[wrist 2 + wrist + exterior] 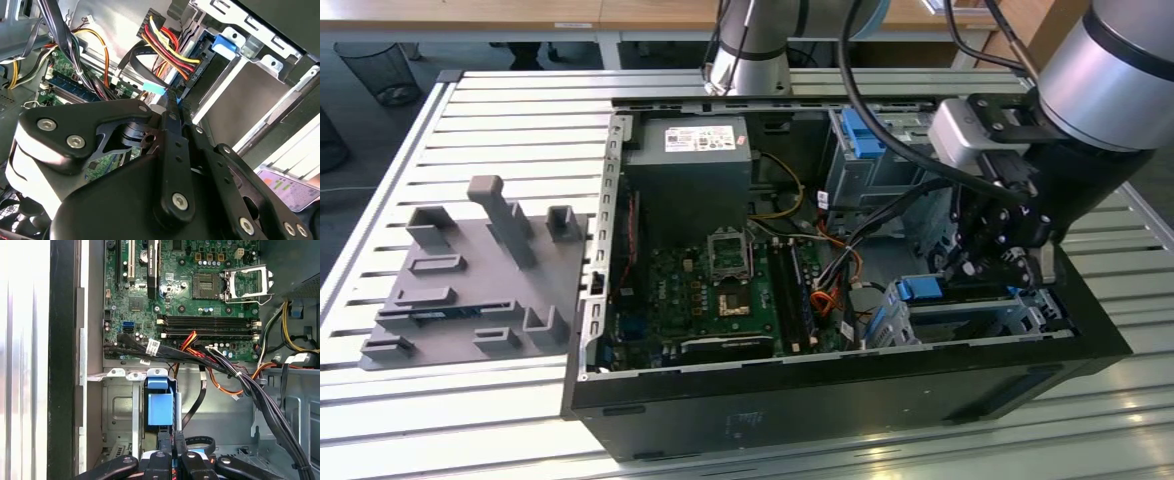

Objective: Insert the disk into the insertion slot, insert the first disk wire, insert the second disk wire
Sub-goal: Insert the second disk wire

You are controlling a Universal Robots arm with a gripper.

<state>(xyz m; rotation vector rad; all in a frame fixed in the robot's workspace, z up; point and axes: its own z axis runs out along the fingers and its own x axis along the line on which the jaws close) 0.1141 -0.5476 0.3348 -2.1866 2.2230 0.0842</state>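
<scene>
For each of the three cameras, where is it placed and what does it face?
Exterior view: off the arm, above, facing the open computer case; the arm's hand reaches inside.
First wrist view: on the arm, looking past the hand at the motherboard.
Second wrist view: on the arm, close behind the hand, facing the cables.
All three share the hand and motherboard.

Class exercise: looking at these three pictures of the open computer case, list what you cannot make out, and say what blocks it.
- Disk: in the exterior view the gripper covers the drive cage.
- Fingertips: in the second wrist view the gripper's own links hide what they pinch.
- Cable ends: in the first wrist view the black cable bundle runs off the edge.
</scene>
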